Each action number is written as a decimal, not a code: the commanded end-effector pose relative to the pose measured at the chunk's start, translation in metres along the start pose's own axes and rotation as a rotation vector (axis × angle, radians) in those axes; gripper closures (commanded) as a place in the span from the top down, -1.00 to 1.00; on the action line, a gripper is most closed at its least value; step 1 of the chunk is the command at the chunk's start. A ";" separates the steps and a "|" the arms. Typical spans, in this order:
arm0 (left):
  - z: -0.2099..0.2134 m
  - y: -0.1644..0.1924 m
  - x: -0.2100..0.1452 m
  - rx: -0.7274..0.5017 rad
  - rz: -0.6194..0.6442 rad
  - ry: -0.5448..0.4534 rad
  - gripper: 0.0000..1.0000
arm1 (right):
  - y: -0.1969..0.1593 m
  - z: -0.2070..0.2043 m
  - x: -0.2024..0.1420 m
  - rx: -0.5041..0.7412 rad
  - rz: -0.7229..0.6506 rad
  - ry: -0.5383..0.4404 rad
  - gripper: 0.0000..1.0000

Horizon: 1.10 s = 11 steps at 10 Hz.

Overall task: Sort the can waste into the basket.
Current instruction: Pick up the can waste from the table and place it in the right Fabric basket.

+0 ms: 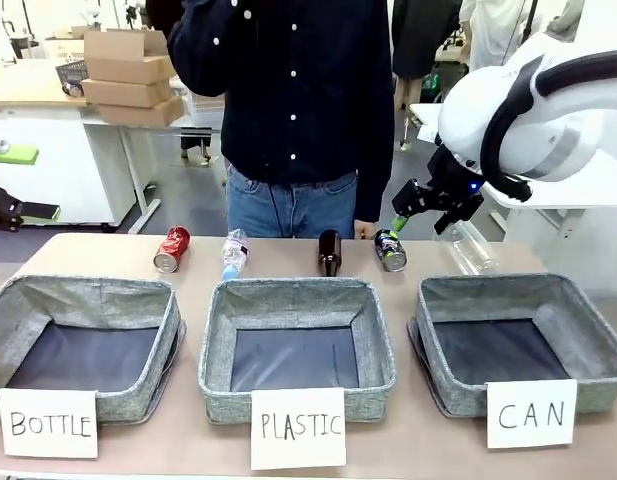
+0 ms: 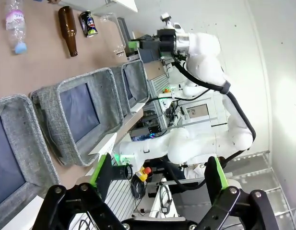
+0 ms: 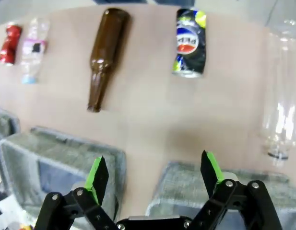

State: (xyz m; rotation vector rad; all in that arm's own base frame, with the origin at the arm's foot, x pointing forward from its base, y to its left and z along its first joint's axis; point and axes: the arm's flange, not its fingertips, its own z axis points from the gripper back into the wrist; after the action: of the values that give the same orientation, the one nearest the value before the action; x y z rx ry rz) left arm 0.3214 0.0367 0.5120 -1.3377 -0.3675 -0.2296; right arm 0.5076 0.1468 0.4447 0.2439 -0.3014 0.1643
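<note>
Black can (image 1: 390, 250) lies on counter (image 1: 88, 255) behind CAN basket (image 1: 588, 340), red can (image 1: 172, 249) far left, both unsorted; right gripper (image 1: 420, 222) hovers spread above black can, next must descend and pinch it.

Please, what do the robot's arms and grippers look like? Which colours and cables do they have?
The right arm is white and rounded, with a black cable running along it. The right gripper and the left gripper are black, and their fingers bear bright green pads.
</note>
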 end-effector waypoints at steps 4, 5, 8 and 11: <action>0.000 -0.002 0.002 -0.022 -0.024 -0.009 1.00 | -0.006 -0.105 0.125 -0.154 -0.024 0.105 1.00; 0.000 -0.002 0.002 -0.022 -0.024 -0.009 1.00 | -0.010 -0.121 0.129 -0.157 -0.013 0.109 1.00; 0.000 -0.002 0.002 -0.022 -0.024 -0.009 1.00 | -0.029 -0.162 0.139 -0.171 -0.022 0.172 1.00; 0.000 -0.002 0.002 -0.022 -0.024 -0.009 1.00 | -0.038 -0.176 0.136 -0.209 -0.044 0.196 1.00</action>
State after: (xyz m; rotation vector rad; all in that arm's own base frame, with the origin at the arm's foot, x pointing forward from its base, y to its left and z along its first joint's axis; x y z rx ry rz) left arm 0.3215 0.0374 0.5120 -1.3388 -0.3683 -0.2298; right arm 0.6852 0.1661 0.3091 0.0673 -0.1167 0.1365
